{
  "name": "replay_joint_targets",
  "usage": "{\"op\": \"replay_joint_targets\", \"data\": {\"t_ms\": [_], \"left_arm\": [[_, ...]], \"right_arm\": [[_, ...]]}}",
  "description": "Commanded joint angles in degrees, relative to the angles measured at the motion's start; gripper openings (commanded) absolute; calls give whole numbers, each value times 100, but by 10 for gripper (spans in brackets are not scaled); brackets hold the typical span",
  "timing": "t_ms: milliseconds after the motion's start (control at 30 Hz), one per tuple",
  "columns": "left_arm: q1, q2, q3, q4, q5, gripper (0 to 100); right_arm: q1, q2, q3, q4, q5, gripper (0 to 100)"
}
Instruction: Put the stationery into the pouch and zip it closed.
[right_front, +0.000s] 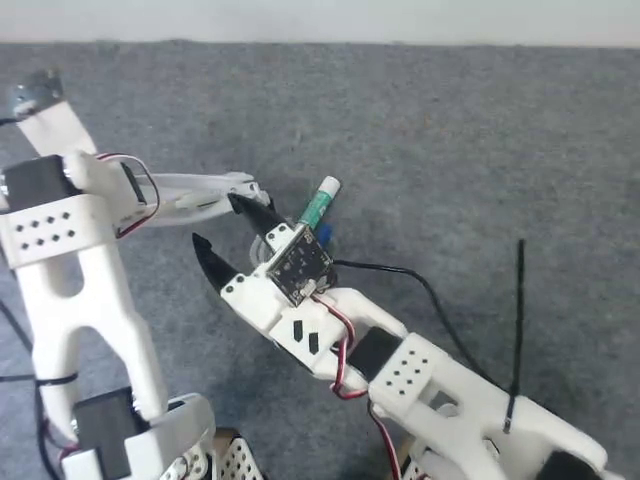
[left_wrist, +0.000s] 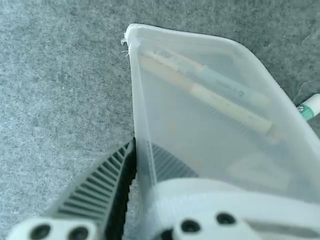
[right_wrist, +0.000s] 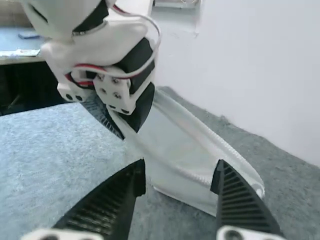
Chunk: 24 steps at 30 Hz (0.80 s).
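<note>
Left wrist view has the pouch (left_wrist: 200, 125) raised off the grey carpet (left_wrist: 60, 100), pinched at one edge by the left gripper (left_wrist: 147, 155), with pens (left_wrist: 215, 95) inside. The right gripper (right_wrist: 175, 195) hangs spread just in front of it. Loading looks unfinished: a green-and-white marker (right_front: 320, 203) lies beside the pouch and needs picking up before zipping.

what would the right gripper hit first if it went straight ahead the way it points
Probably the pouch, which lies just ahead between the right gripper's open fingers; exact depth is unclear.
</note>
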Motion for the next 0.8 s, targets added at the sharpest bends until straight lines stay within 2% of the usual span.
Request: {"op": "replay_joint_targets", "data": {"t_ms": [0, 167, 367, 533, 767], "left_arm": [[-44, 0, 13, -149, 79, 10], [-44, -26, 84, -158, 79, 10], [-44, -26, 101, -193, 79, 10], [-35, 0, 101, -193, 79, 10], [-44, 0, 101, -193, 79, 10]], "right_arm": [[13, -400, -378, 567, 26, 203], [13, -444, -589, 1174, 62, 203], [13, -1121, -888, 2580, 18, 203], [31, -1824, -870, 3310, -589, 203], [708, -1903, -879, 3811, -738, 203]]}}
